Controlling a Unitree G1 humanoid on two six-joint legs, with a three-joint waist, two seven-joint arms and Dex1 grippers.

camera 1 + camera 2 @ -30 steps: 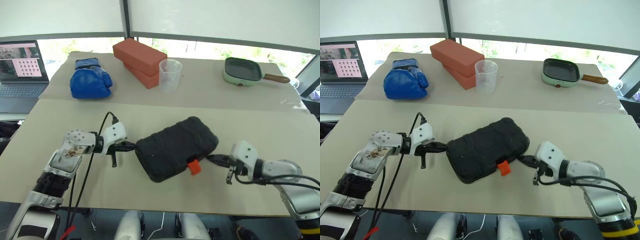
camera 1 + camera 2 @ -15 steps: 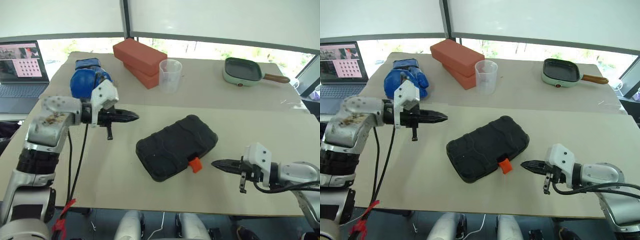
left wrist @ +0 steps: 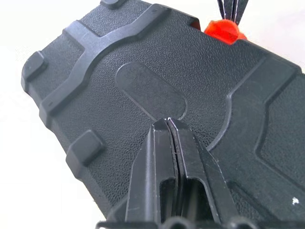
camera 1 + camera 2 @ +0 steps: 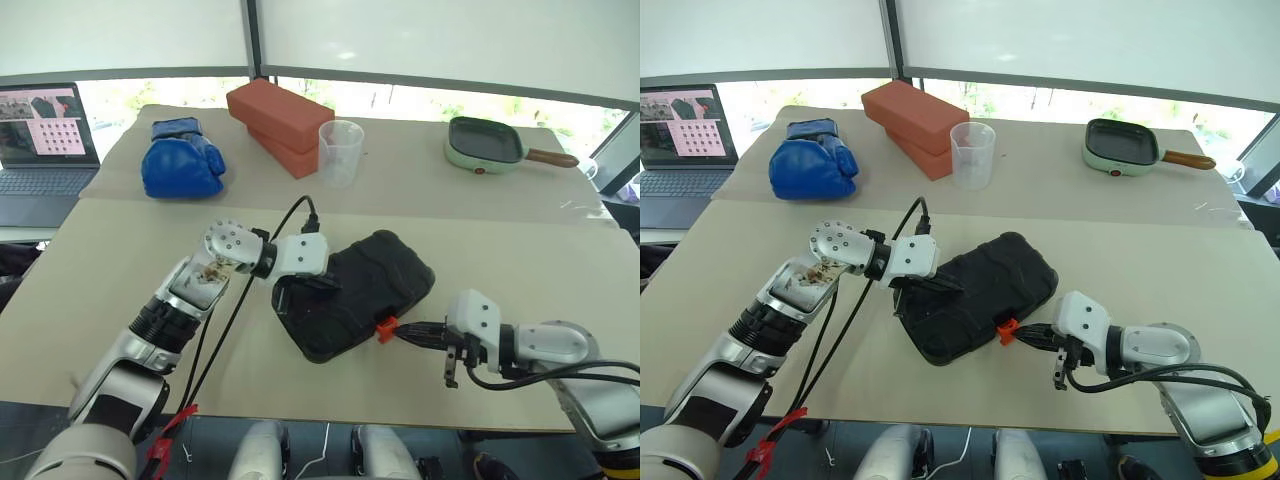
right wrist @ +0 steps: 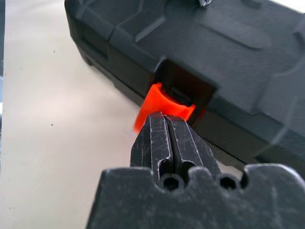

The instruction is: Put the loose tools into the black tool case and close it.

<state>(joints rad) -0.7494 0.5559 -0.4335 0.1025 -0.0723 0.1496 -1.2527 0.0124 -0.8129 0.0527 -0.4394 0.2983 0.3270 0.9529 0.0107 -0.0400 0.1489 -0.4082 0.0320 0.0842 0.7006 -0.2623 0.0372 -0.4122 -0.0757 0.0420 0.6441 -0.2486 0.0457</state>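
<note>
The black tool case [image 4: 375,280] lies shut and slanted in the middle of the near table, its orange latch [image 4: 384,327] on the front edge. My left gripper [image 4: 335,288] is shut, and its tips rest on the lid near the case's middle. From the right, my right gripper [image 4: 397,333] is also shut, with its tips against the orange latch [image 5: 162,102]. Neither gripper holds anything. The loose tools are out of view.
On the far table stand a blue boxing glove [image 4: 180,160], two stacked red bricks [image 4: 280,112], a clear measuring cup [image 4: 340,150] and a green pan [image 4: 487,140]. A laptop [image 4: 40,140] sits at the far left.
Half a second ago the left gripper hung up and left of the case; it has swung right and down onto the lid. The right gripper has moved left, up to the latch.
</note>
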